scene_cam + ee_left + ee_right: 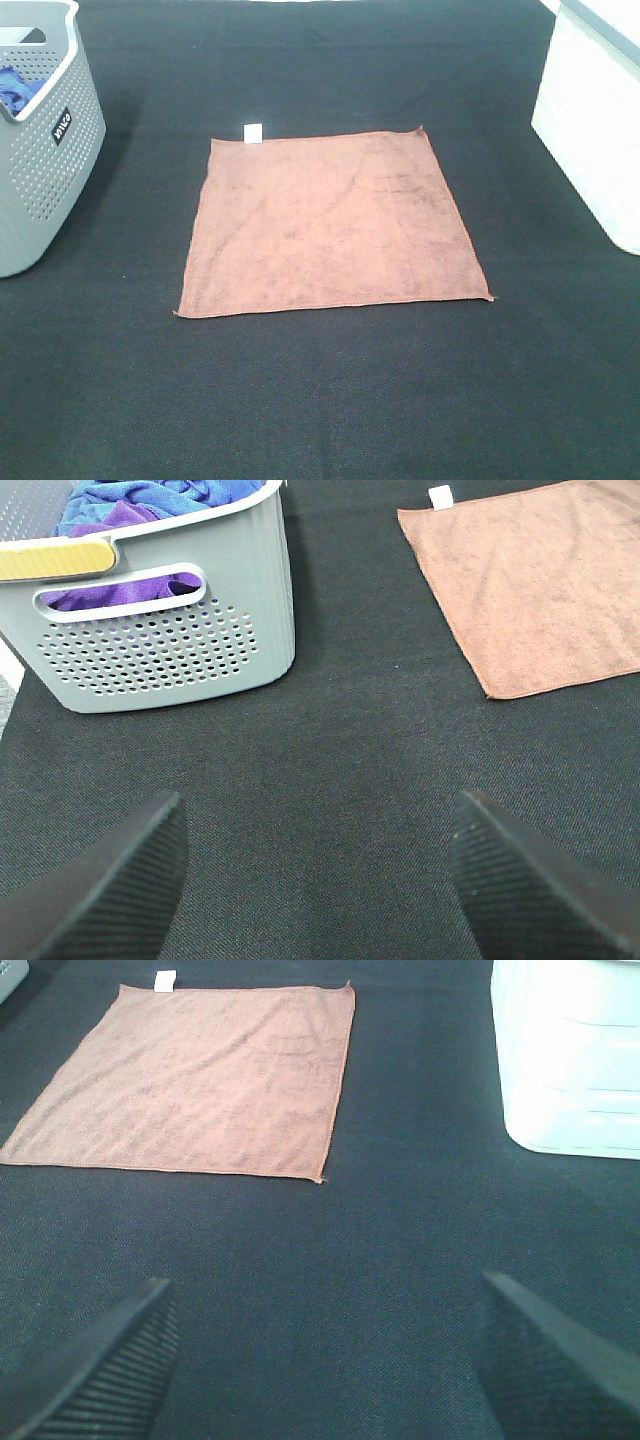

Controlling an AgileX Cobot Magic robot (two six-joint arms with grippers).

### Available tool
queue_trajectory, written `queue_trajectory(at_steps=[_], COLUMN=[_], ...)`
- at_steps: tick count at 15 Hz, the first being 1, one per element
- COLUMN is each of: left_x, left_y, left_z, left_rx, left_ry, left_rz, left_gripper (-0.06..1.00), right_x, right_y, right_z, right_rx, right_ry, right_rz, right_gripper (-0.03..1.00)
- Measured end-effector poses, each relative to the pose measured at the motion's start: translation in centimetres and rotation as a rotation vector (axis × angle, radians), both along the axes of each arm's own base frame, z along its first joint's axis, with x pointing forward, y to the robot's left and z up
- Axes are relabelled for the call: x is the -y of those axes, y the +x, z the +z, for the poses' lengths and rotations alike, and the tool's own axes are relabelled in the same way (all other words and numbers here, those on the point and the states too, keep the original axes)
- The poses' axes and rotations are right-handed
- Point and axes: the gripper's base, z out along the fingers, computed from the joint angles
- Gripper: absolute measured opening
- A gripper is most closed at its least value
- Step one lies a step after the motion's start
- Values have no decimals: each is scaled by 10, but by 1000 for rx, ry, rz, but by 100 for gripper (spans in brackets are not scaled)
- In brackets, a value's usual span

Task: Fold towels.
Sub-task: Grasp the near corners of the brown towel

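One towel (330,225) lies fully visible; grey basket (40,170) is cut off.

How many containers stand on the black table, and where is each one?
2. A grey basket stands at the left edge; a white box stands at the right edge. The brown towel lies flat between them. More could sit outside the pictures.

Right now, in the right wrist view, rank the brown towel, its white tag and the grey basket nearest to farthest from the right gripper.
1. Brown towel, spread flat just ahead.
2. White tag, on its far edge.
3. Grey basket, beyond that corner.
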Motion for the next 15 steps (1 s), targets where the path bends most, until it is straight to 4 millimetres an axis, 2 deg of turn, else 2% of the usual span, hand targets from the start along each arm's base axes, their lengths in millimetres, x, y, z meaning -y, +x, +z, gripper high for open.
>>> queue_trajectory(at_steps=[15], left_x=[0], left_y=[0], left_z=[0], left_rx=[1], left_ry=[0], left_rz=[0], left_gripper=[70], right_x=[0], right_y=[0], right_z=[0], right_rx=[0], right_ry=[0], right_rz=[0], right_gripper=[76])
